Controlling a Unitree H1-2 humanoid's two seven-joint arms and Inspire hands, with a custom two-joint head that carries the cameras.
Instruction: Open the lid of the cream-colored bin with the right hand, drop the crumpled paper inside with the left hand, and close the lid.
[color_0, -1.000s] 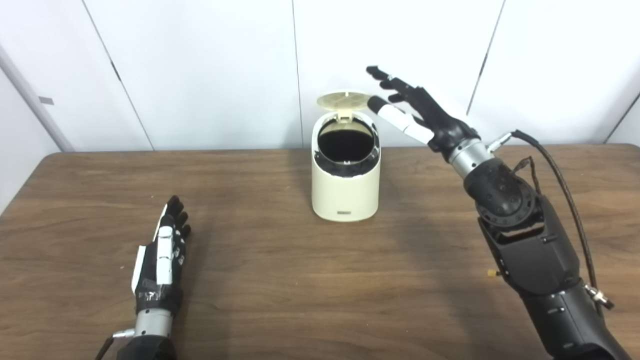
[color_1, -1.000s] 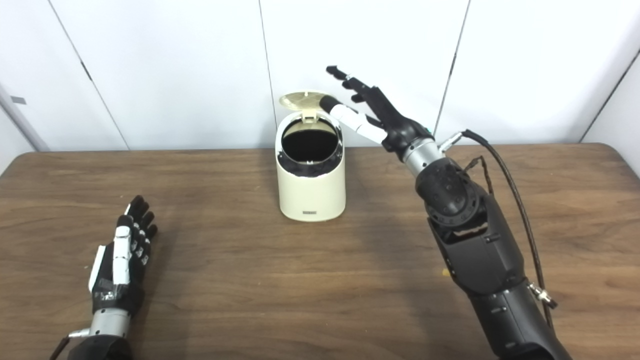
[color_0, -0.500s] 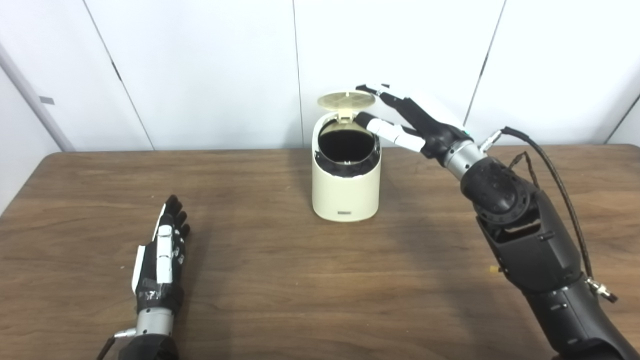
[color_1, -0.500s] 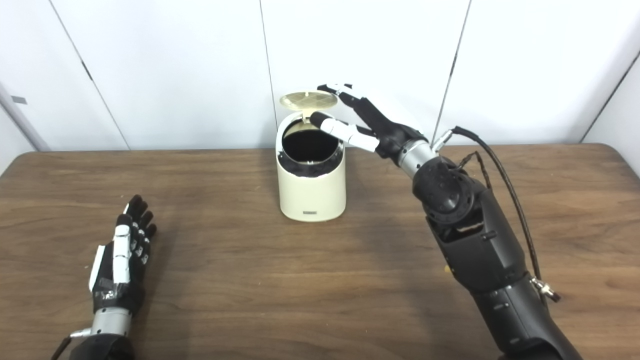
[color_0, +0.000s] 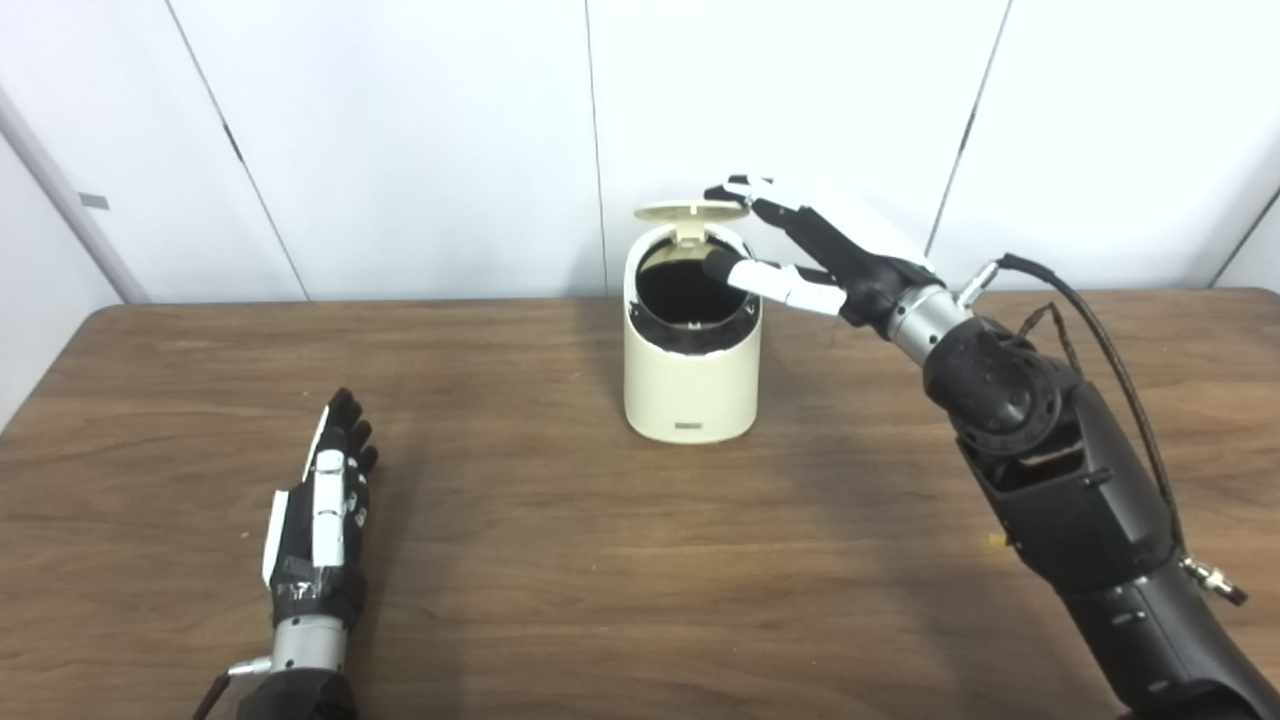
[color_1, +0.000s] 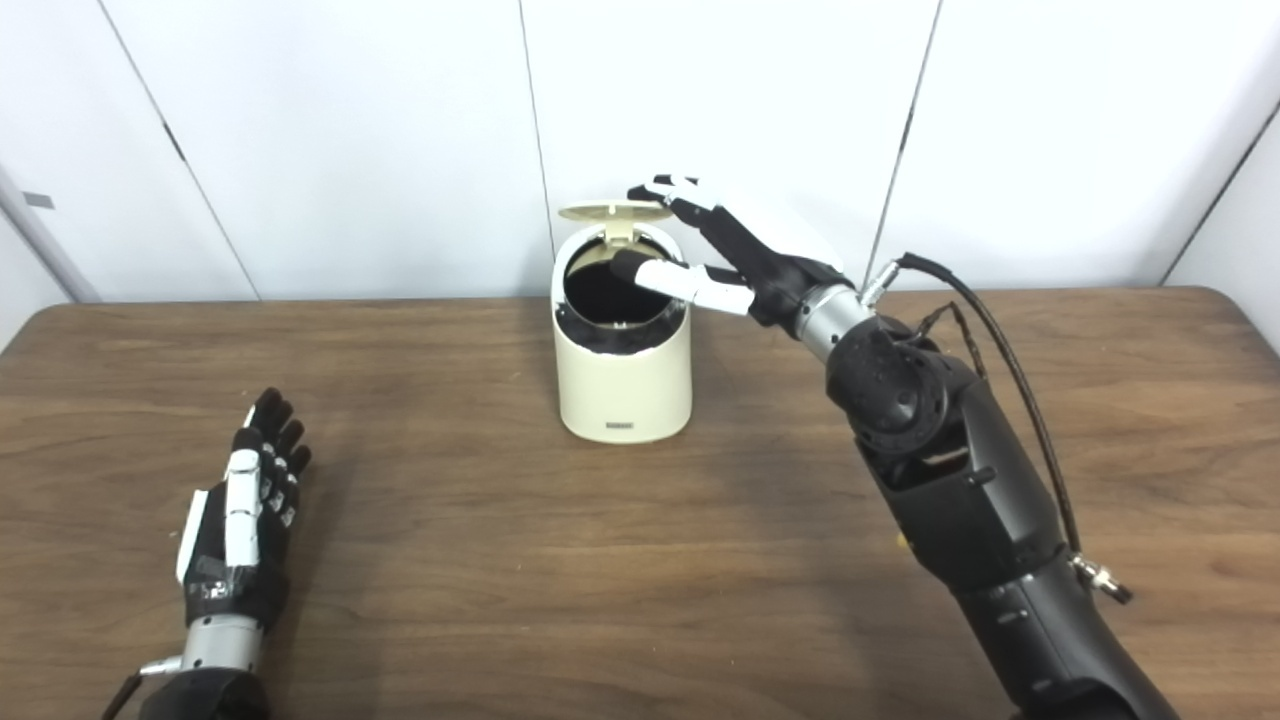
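- Since a second ago your right hand (color_0: 830, 250) has dropped from above the bin (color_0: 690, 370) onto the lid (color_0: 690, 211), and the lid has tipped slightly but is still raised at the back, leaving the opening uncovered.
- Your right hand grasps nothing: the fingers (color_0: 745, 190) are spread and lie on the lid's far right edge, pressing it down, while the thumb (color_0: 760, 275) reaches out underneath, across the dark mouth. To my eye this is the closing step, done by pushing, not gripping.
- You should watch that thumb; it sits where the lid is heading and could get caught, so draw it back before the lid seats.
- The bin stands upright near the middle of the table's (color_0: 560, 560) far edge, its front label facing you, so the hinge at the back lets the lid fall forward.
- Your left hand (color_0: 322, 520) is held raised, on edge and empty, fingers loosely extended, near the table's front left corner, well apart from the bin and out of the way.
- No crumpled paper shows on the table; whether it is inside the bin you cannot tell, the interior being too dark.
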